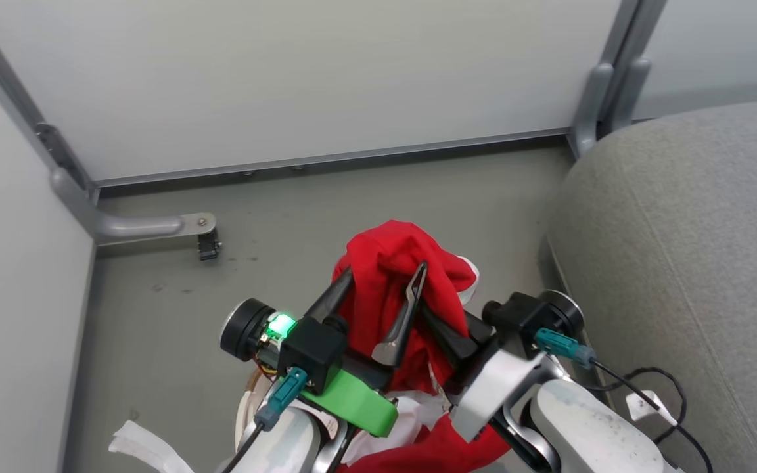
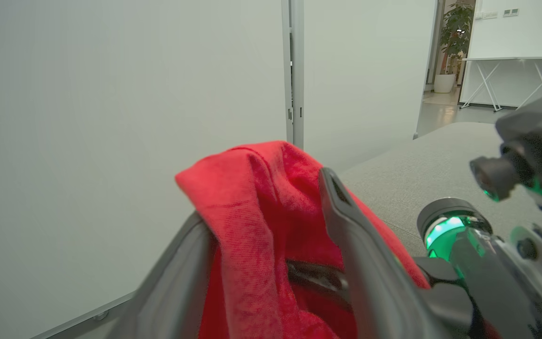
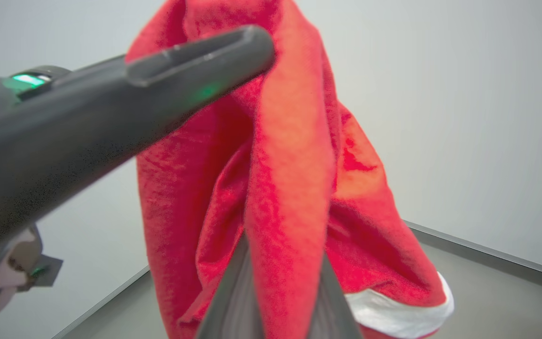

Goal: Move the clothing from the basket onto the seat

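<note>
The red clothing (image 1: 391, 263) hangs lifted above the floor, bunched between both grippers. My left gripper (image 1: 386, 268) has its two fingers apart with a thick fold between them (image 2: 262, 197), opening around the clothing (image 2: 252, 197). My right gripper (image 1: 441, 328) is buried in the fabric from the right; its fingers sit close together (image 3: 282, 254), shut on a fold of the clothing (image 3: 290, 141). A white hem (image 3: 393, 315) hangs low. The grey seat (image 1: 681, 230) lies just right of both grippers. A sliver of the cream basket (image 1: 246, 402) peeks out under my left forearm.
White partition panels stand behind and to the left, on a grey metal foot (image 1: 148, 226). Grey floor (image 1: 286, 210) lies beyond the grippers. A white liner strip (image 1: 135, 443) trails at lower left. A black cable (image 1: 654, 381) loops against the seat's edge.
</note>
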Tool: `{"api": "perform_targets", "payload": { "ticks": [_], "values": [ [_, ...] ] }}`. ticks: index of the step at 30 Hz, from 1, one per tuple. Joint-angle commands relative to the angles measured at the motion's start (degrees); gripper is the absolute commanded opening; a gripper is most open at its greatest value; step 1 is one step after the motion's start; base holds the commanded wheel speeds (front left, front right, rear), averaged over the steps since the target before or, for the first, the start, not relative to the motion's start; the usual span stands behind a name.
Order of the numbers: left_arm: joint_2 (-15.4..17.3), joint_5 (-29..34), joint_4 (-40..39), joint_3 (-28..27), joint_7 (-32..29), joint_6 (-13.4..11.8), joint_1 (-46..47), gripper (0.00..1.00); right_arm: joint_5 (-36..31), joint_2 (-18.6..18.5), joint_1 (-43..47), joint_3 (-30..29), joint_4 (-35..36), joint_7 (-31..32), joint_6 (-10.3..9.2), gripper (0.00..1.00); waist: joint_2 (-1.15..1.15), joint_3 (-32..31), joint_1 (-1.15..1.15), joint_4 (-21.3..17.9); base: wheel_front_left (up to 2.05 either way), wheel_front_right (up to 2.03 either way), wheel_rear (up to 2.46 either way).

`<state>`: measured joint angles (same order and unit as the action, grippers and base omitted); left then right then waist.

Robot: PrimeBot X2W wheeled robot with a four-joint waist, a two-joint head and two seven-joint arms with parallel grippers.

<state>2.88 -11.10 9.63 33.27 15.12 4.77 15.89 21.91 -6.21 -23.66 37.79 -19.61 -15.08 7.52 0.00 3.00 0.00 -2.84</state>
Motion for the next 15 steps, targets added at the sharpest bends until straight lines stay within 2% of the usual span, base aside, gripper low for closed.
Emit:
{"api": "perform_targets", "payload": {
  "ticks": [1, 4, 15],
  "values": [
    [0.1, 0.4, 0.3, -0.6, 0.1, -0.2, -0.6, 1.00, -0.7, -0.2, 1.6, -1.0, 0.6, -0.1, -0.06, 0.00, 0.00, 0.5, 0.00, -3.0, 0.00, 0.00, 0.00],
    [0.1, 1.1, 1.0, -1.1, 0.1, 0.0, -1.1, 1.00, -1.5, -0.4, 3.3, -3.2, 1.9, -0.1, -0.06, 0.00, 0.00, 1.0, 0.00, -6.3, 0.00, 0.00, 0.00],
    [0.1, 3.2, 2.7, -3.1, 0.1, 1.1, -0.7, 1.00, -3.3, -0.4, 7.6, -9.2, 5.9, -0.1, -0.07, 0.00, 0.00, 3.5, 0.00, -23.0, 0.00, 0.00, 0.00]
  ]
}}
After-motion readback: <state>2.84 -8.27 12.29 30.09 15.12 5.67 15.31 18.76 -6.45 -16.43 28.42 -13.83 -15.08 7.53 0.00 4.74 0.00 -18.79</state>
